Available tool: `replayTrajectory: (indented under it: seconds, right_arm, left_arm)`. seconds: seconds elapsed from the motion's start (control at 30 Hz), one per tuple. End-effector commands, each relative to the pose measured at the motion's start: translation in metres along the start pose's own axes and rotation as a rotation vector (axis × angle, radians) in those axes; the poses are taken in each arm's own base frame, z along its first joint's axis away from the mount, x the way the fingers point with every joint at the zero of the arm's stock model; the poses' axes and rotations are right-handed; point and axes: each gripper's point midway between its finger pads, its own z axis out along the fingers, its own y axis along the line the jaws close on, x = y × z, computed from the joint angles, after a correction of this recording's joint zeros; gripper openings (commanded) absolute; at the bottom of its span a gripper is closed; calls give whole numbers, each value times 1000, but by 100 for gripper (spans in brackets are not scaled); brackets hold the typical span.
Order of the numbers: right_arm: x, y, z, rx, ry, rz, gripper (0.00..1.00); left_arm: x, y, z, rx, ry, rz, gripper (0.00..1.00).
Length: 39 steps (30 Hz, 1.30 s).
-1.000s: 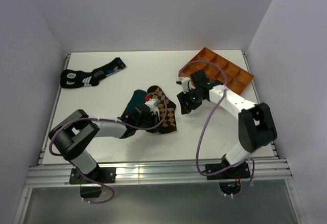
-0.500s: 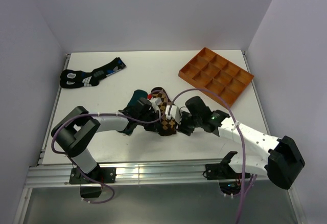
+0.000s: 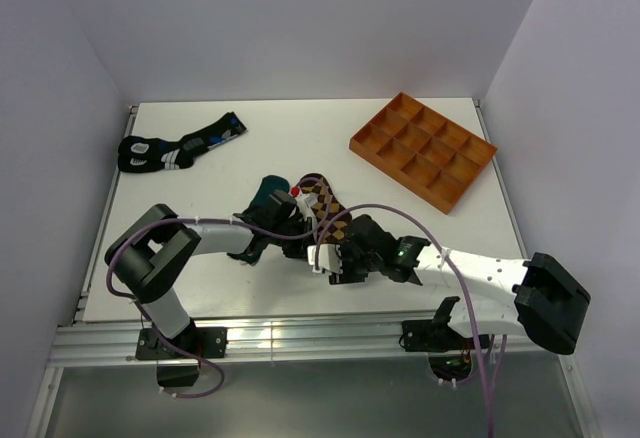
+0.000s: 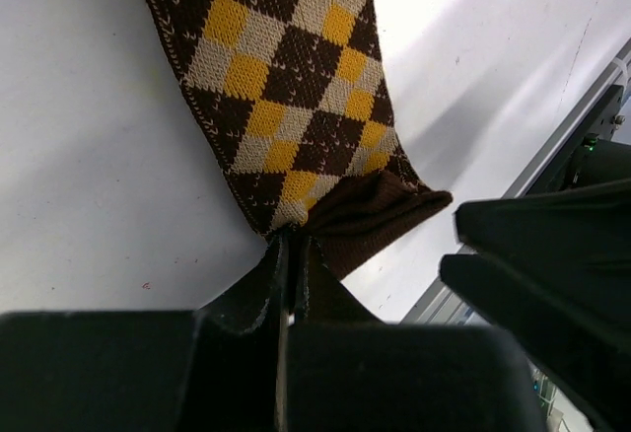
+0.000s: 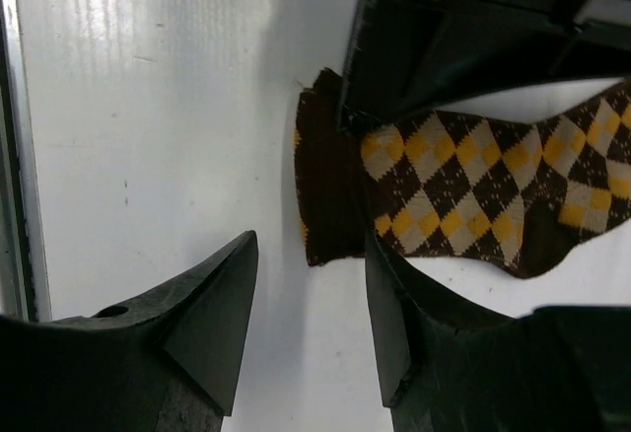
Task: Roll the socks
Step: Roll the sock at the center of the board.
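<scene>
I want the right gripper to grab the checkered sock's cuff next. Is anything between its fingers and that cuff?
Nothing visible does. The open right gripper faces the cuff of the checkered sock across bare table; the left gripper pinches only the cuff's far corner.

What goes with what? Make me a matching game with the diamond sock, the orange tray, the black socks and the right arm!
Things:
1. diamond sock
2. orange tray
3. black socks
4. right arm

Places and states:
A. far right
B. far left
C. jaws open beside the brown cuff
D. pinched in the jaws of the left arm

Pairs: 1-D, 2-A, 3-B, 4-C
</scene>
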Motion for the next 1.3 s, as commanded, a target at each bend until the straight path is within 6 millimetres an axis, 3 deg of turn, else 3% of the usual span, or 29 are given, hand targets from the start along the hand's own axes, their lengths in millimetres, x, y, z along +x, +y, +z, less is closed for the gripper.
replayTrajectory:
  seconds: [0.0, 0.47, 0.73, 0.87, 1.0, 1.13, 1.27]
  right_arm:
    - [-15, -10, 6, 50, -39, -73, 54]
    - [-12, -9, 30, 54, 13, -104, 50]
    - [1, -13, 43, 42, 117, -81, 45]
    - [6, -15, 45, 55, 147, -53, 35]
    - [10, -10, 44, 28, 167, -7, 17]
    - [10, -3, 36, -21, 151, 50, 12]
    - [14, 9, 30, -98, 153, 107, 10]
  left_arm:
    - [19, 16, 3, -56, 73, -34, 0]
    - [18, 14, 1, -58, 80, -19, 0]
    - [15, 10, 0, -49, 78, -12, 0]
    - [16, 8, -1, -40, 77, -14, 0]
    - [14, 4, -3, -28, 64, -31, 0]
    - [5, 0, -7, -31, 6, -91, 2]
    - [-9, -6, -13, -26, -91, -153, 12]
